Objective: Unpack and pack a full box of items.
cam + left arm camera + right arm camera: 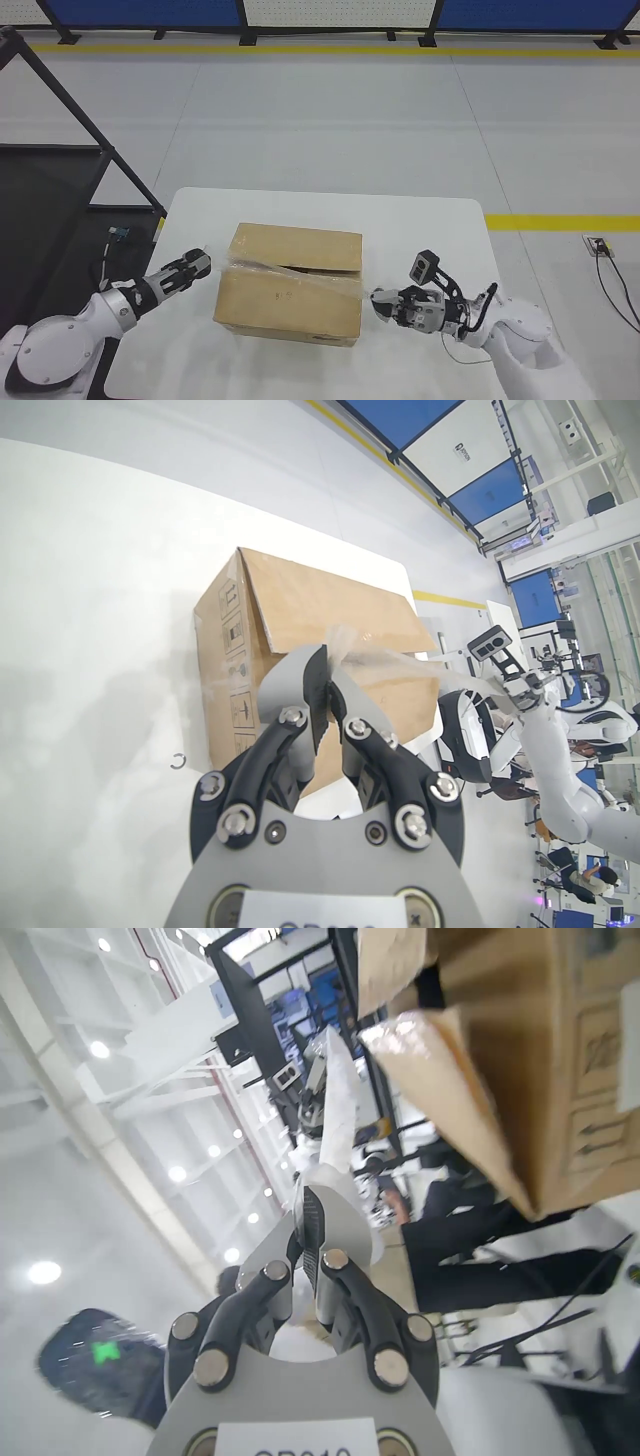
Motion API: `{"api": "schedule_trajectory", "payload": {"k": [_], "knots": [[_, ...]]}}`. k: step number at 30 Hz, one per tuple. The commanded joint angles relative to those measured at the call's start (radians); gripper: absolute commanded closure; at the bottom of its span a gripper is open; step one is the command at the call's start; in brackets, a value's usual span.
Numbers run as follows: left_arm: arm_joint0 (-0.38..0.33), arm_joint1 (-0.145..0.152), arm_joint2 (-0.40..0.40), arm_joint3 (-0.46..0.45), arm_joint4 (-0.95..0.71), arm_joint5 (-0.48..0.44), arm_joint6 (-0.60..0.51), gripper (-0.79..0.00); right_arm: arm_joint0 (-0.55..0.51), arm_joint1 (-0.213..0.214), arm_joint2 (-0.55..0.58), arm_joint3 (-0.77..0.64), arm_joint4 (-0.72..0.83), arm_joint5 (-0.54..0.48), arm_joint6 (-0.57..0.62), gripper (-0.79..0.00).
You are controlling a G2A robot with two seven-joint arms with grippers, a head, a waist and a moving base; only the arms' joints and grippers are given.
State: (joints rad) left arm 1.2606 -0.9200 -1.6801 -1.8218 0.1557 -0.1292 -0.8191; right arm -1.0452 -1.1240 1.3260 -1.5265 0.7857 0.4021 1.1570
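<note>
Your cardboard box [290, 295] sat at the middle of the white table [420, 230] as your left gripper [204, 261] at one end of the box and your right gripper [378, 298] at the other each pinched closed on the clear tape [395, 662] stretched above its top.

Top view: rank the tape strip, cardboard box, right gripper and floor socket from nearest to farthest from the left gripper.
From the left gripper:
1. Tape strip, pinched in it.
2. Cardboard box, beside it on the table.
3. Right gripper, past the box's far end.
4. Floor socket, beyond the table, far right.
</note>
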Motion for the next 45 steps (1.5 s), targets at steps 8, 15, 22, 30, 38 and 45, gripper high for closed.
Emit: {"api": "schedule_trajectory", "payload": {"k": [8,15,22,30,38,45], "knots": [[0.041,0.003,-0.021,-0.024,-0.014,-0.047,0.011,0.000,0.095,-0.013,-0.028,0.174,0.270,0.271,-0.010,0.000],[0.049,0.004,-0.027,-0.025,-0.029,-0.049,0.016,0.000,0.095,-0.013,-0.028,0.174,0.270,0.271,-0.010,0.000],[0.056,0.003,-0.024,-0.029,-0.025,-0.048,0.031,0.000,0.091,-0.018,-0.035,0.196,0.356,0.357,-0.096,0.000],[0.059,0.005,-0.020,-0.040,-0.004,-0.037,0.043,0.000,0.129,-0.039,-0.036,0.289,0.658,0.582,-0.356,0.000],[0.043,0.008,-0.015,-0.037,0.007,-0.028,0.025,0.000,0.154,-0.040,-0.112,0.325,1.042,0.610,-0.652,0.000],[0.030,0.010,-0.007,-0.026,0.014,-0.016,0.020,0.000,0.156,-0.020,-0.125,0.314,1.324,0.610,-0.961,0.000]]}}
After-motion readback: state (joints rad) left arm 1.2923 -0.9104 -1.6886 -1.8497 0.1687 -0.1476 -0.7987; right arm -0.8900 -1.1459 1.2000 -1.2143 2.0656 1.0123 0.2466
